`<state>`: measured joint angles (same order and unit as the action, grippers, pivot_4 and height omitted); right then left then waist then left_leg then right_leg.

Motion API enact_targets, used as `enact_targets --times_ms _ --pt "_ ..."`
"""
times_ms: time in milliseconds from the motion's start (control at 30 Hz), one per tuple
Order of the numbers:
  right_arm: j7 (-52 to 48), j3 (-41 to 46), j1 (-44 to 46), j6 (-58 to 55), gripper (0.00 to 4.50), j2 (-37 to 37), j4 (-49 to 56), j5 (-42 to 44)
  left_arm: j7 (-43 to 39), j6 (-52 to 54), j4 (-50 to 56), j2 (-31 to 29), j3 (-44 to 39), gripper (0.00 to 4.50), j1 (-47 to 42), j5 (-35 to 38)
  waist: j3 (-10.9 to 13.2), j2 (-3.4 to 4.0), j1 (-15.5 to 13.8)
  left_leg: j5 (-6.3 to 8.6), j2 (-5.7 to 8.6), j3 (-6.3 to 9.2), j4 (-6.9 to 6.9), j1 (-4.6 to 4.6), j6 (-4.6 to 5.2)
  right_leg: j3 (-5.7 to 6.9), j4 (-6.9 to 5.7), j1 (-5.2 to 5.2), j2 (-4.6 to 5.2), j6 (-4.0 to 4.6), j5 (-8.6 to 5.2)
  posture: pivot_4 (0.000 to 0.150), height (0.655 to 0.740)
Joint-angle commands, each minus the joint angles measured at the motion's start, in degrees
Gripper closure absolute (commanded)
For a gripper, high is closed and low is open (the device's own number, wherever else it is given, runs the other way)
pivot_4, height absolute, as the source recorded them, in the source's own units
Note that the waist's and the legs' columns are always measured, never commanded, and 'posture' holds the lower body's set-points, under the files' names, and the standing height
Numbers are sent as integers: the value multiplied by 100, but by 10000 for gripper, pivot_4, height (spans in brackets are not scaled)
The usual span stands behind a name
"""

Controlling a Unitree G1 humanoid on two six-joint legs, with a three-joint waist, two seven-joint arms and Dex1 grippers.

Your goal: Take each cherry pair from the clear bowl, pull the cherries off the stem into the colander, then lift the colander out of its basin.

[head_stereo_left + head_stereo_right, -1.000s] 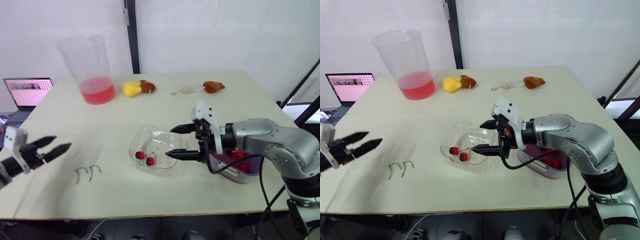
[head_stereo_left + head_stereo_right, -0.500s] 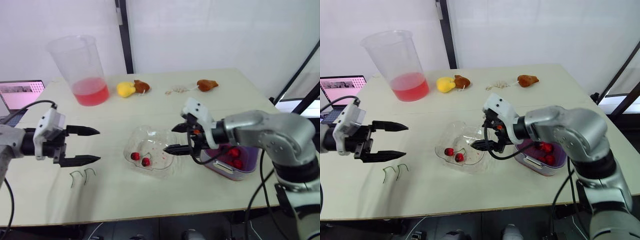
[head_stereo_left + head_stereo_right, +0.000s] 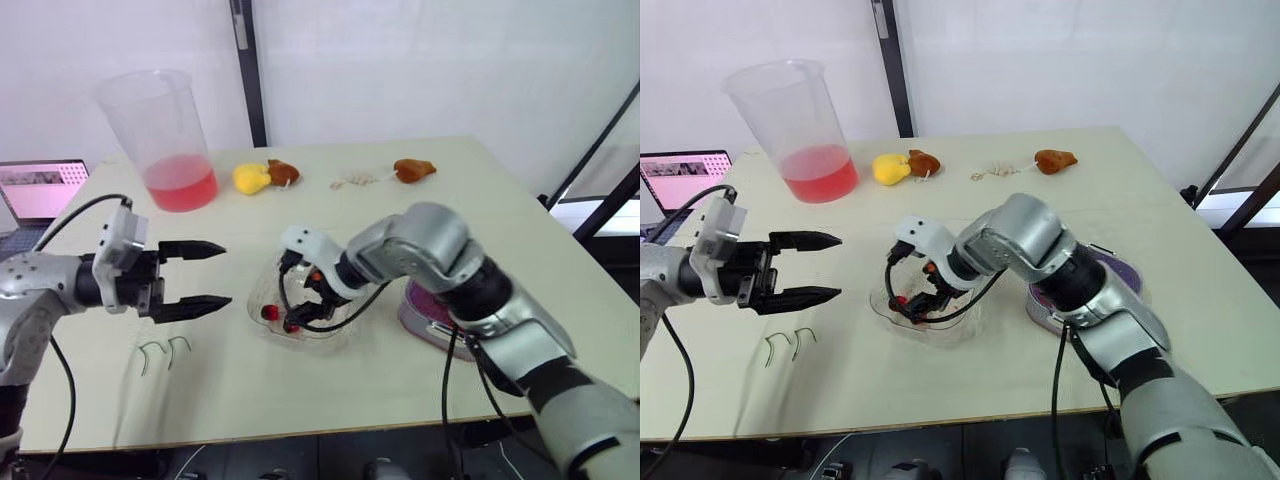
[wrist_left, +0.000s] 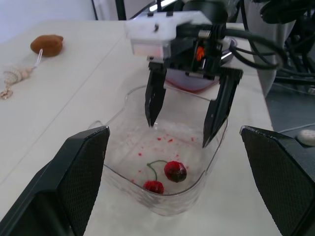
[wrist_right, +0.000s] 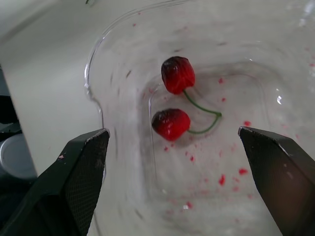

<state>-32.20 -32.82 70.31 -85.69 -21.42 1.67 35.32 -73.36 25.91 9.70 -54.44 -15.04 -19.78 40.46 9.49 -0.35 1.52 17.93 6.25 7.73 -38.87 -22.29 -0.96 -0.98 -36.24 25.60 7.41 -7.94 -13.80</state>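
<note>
Reaching for the cherry pair [image 5: 171,123] in the clear bowl [image 5: 118,147]: left gripper [image 3: 224,273] hangs beside it, fingers spread; right gripper [image 4: 178,132] hovers just above, also spread. Next (I judge): descend, pinch one cherry. Beyond, the arm covers most of the basin [image 3: 424,312]; its colander is hard to make out.

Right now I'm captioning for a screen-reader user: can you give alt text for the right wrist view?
A cherry pair, two red cherries joined by a green stem, lies in the clear bowl, seen between the black fingers of the open right pincer. The bowl's floor is dotted with red flecks.
</note>
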Motion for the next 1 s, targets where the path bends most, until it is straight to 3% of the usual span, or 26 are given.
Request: enact_targets --times_ms 33,133,233,367,1000 --pt "-151 -309 121 326 0 169 -169 -319 116 -6 108 -95 -155 357 44 -76 0 0 3 0 1 1 -1 0 0 1 0 -1 0 0 0 1500 7400" --pt "-219 -637 9 573 0 303 -445 -618 184 -11 123 -90 -208 357 39 -51 0 0 64 -1 1 2 0 0 -1 1 -1 0 -1 0 0 1500 7400" --pt "-258 -726 -40 880 8634 445 -744 -890 227 -51 135 -78 -196 0 23 -93 0 0 105 -1 1 6 0 0 -1 3 -4 0 -1 0 0 1500 7400" --pt "-444 -912 -83 1174 27540 454 -889 -1204 279 -88 135 -65 -160 0 -9 -124 0 0 115 0 0 5 3 0 -2 3 -5 5 -1 0 0 1500 7400" --pt "-1110 -904 -196 1159 27540 546 -652 -1495 213 -192 3 -35 -34 0 -163 -286 -1 0 111 0 0 5 2 0 -4 3 -6 5 -2 0 0 1500 7400"
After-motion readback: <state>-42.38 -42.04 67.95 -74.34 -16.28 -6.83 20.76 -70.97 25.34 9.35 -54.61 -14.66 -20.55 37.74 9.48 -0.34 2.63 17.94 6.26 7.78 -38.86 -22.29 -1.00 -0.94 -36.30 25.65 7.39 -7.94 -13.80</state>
